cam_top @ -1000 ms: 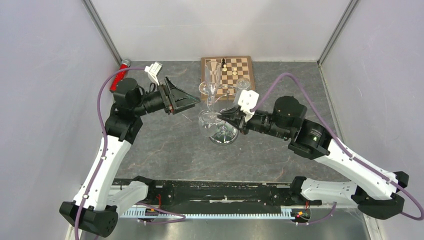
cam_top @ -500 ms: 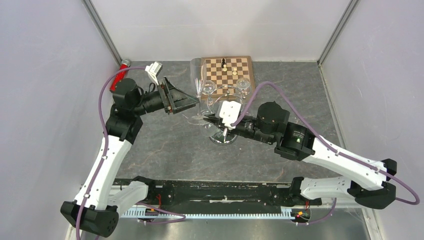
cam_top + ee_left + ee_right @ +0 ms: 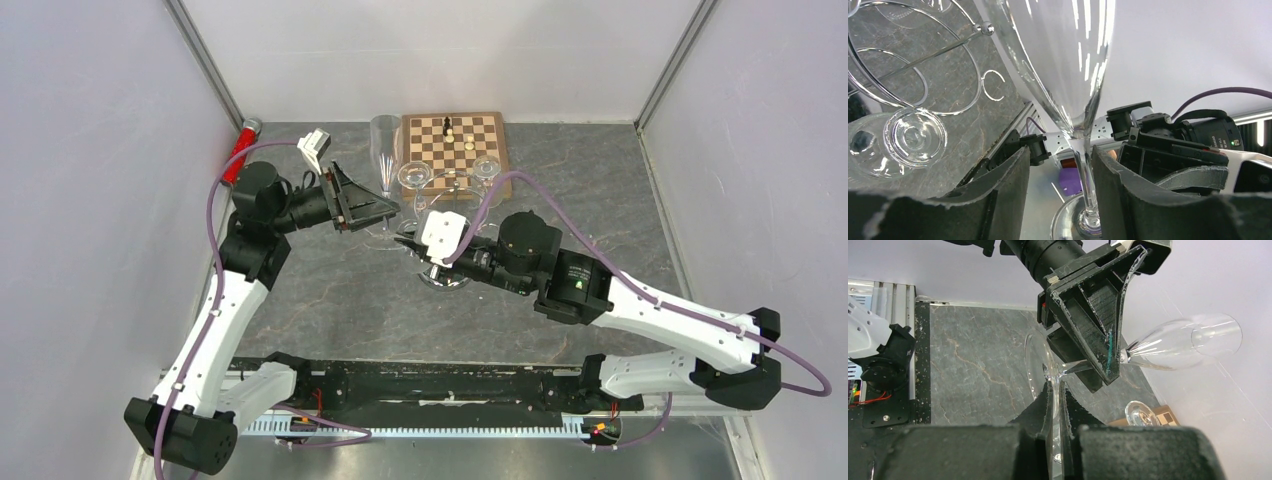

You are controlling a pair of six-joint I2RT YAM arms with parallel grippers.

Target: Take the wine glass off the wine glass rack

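- My left black two-finger gripper points right, roughly level, jaws parted.
- My right black two-finger gripper points left, fingers pinched close, just beside the left's tips.
- White left arm and white right arm both bend at the elbow.

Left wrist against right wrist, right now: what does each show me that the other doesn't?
Only left wrist: the wine glass rack's chrome loops, another glass's foot beside them, and the open left gripper with a gap beside the stem of the wine glass. Only right wrist: the right gripper shut on that glass's foot, seen edge-on, and the bowl's full rim. Both: the stem passing between the left fingers.
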